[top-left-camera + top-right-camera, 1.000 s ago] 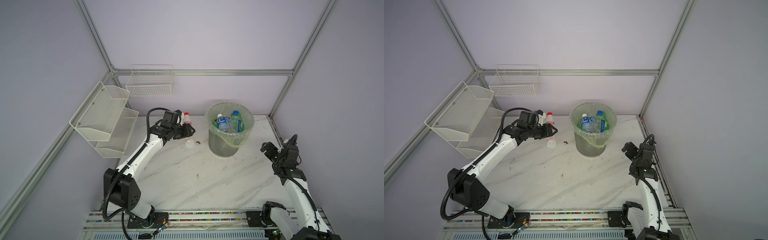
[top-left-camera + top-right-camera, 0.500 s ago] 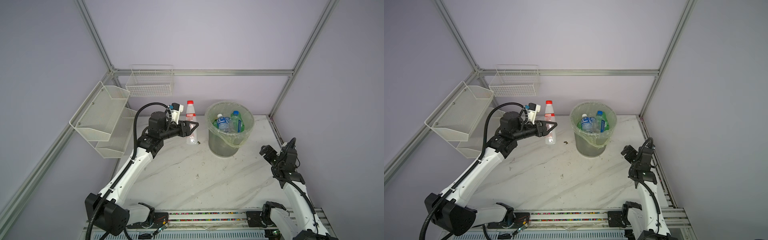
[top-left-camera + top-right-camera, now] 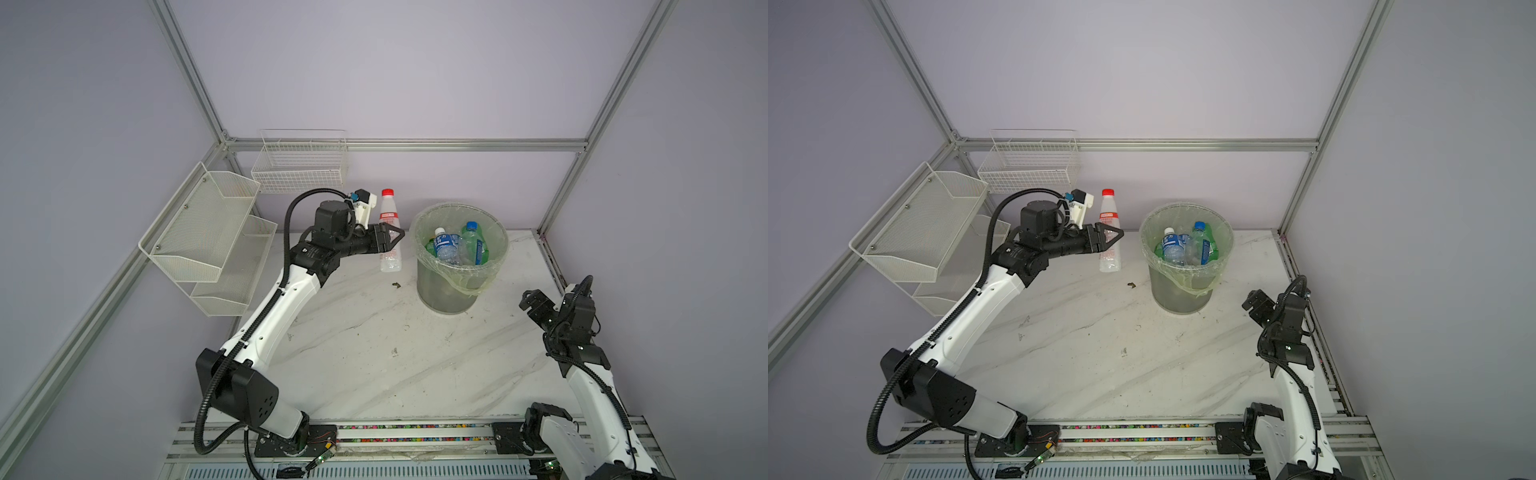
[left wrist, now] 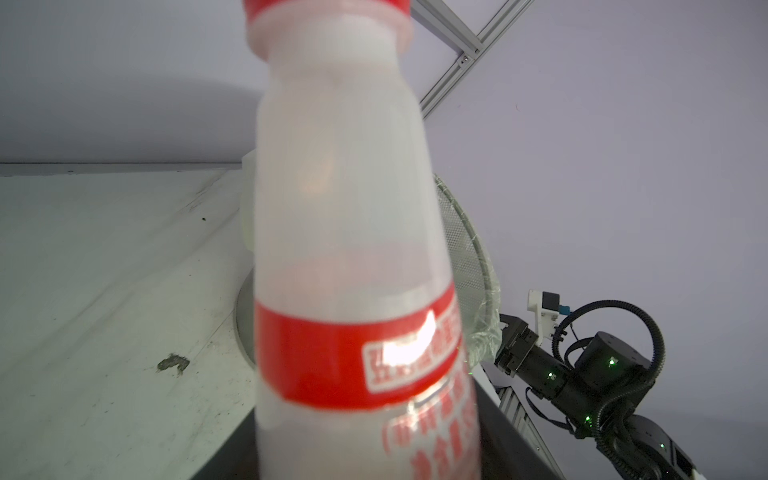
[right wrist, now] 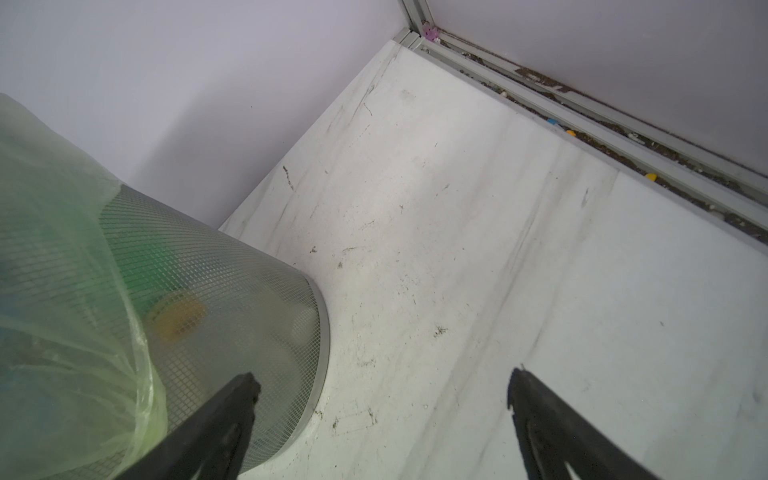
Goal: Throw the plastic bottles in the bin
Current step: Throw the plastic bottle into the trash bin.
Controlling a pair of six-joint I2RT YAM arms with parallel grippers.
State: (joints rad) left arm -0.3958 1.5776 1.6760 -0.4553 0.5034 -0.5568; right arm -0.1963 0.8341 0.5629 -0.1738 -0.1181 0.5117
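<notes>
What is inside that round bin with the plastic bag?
Inside the bin, a blue-labelled bottle and a green bottle with a blue cap lie on top. Whatever lies beneath them is covered.

Two white-and-black robot arms stand side by side. The left arm (image 3: pixel 282 307) reaches far forward, its forearm sloping upward and its wrist bent level, pointing toward the robot's right. The left end effector (image 3: pixel 394 240) has its black jaws pressed against the sides of an upright red-capped bottle (image 3: pixel 388 208), gripping it below the label. The right arm (image 3: pixel 590 386) is folded close to its base, with the forearm rising steeply. The right end effector (image 3: pixel 531 300) points forward and inward. Its jaws are spread wide and its fingers (image 5: pixel 237 399) are well apart.
</notes>
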